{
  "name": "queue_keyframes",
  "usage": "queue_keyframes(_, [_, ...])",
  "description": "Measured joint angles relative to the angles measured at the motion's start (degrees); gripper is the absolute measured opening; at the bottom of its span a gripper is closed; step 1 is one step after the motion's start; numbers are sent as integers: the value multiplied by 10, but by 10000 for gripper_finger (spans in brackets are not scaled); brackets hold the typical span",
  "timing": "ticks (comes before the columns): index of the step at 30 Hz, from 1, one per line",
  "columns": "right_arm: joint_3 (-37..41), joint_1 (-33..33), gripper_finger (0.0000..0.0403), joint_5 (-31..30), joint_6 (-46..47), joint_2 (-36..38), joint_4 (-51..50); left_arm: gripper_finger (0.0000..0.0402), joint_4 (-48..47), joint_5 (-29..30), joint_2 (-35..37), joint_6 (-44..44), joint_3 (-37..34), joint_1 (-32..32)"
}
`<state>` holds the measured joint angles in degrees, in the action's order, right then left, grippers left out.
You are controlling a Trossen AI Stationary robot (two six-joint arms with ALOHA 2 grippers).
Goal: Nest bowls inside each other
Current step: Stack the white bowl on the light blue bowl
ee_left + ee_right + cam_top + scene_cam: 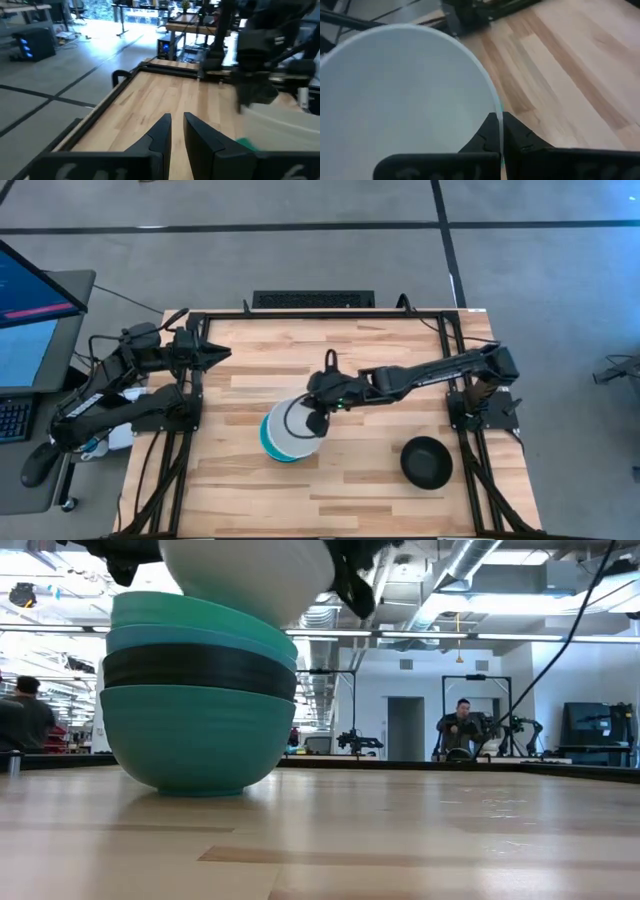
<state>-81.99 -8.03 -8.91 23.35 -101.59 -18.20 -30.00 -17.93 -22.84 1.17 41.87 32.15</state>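
Observation:
The white bowl (291, 427) (245, 572) is tilted over a stack of bowls (195, 690) near the table's middle. From the bottom up, the stack is a teal bowl (190, 740), a black one (200, 670), a blue one (190, 640) and a cyan one (185, 610). The bottom bowl stands on its base on the table. My right gripper (319, 420) (499, 131) is shut on the white bowl's rim. A second black bowl (426, 462) stands alone toward the near right. My left gripper (214, 352) (177, 132) waits slightly open at the far left. My right gripper pinches the white bowl's rim (493, 100) on the side toward the table's right, one finger (479, 140) inside the bowl and one finger (520, 137) outside. The fingers come from the right, slanting down. The bowl is tilted, its bottom (255, 615) dipping into the stack's top bowl.
The table's dark metal frame (455, 330) runs along the far and side edges, with both arm bases mounted on it. Bare wood (350, 490) lies between the stack and the lone black bowl, and along the near edge. People sit in the room beyond (460, 725).

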Motion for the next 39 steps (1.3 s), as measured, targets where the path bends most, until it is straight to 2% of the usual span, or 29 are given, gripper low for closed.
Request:
queue_keyframes(10, [-91,-6,11,16,-13,-75,-14,41,1,12,0,12,0,1])
queue_keyframes(16, [-91,-6,11,16,12,-93,-49,41,-1,12,0,12,0,1])
queue_keyframes(39, [-91,-5,11,4,17,-112,-42,41,0,2,0,13,0,1])
